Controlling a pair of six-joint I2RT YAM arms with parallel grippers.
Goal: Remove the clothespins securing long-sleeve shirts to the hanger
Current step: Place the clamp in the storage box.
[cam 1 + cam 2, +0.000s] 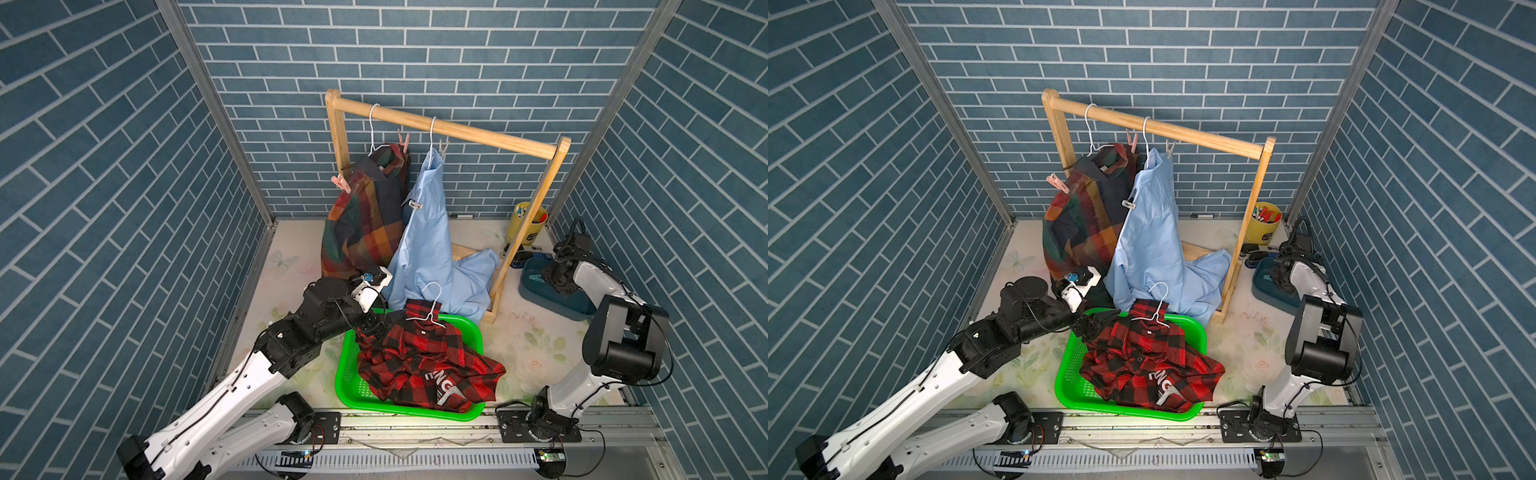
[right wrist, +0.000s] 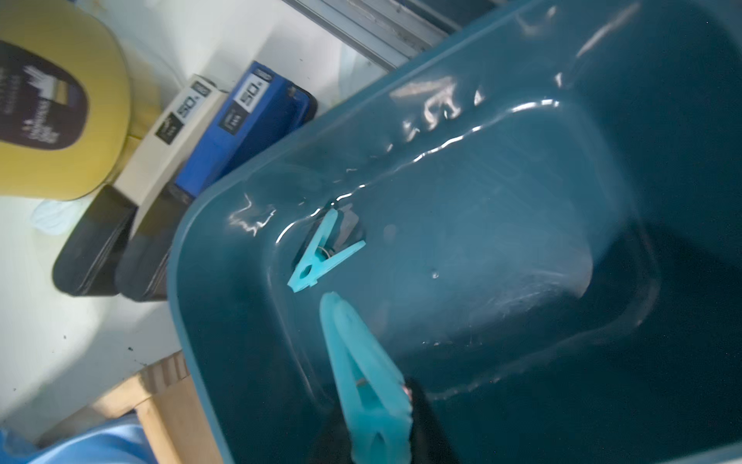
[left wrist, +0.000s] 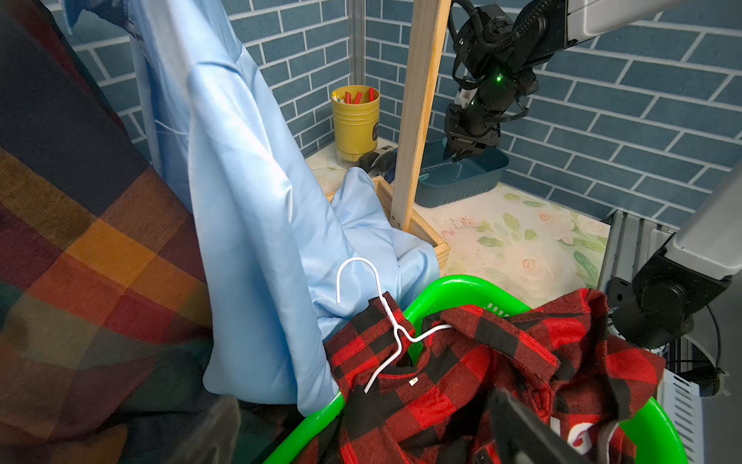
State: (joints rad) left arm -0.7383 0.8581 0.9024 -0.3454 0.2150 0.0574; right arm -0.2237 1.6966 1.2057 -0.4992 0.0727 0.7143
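Observation:
My right gripper (image 2: 371,426) hangs inside the teal bin (image 2: 522,241), its jaws on a blurred teal clothespin (image 2: 363,373). Another teal clothespin (image 2: 321,251) lies on the bin floor. On the wooden rack, pink clothespins (image 1: 341,183) (image 1: 404,141) clip the dark plaid shirt (image 1: 365,216) and grey-white clothespins (image 1: 414,205) (image 1: 444,147) clip the light blue shirt (image 1: 428,249). The red-and-black check shirt (image 1: 428,365) lies with its white hanger (image 1: 432,307) in the green basket (image 1: 345,382). My left gripper (image 3: 369,438) is open just above that shirt's collar.
The wooden rack (image 1: 457,129) stands at the back, its base frame beside the basket. A yellow cup (image 1: 528,224) of red items and small boxes (image 2: 192,132) sit next to the teal bin (image 1: 536,291). Blue brick walls close in three sides.

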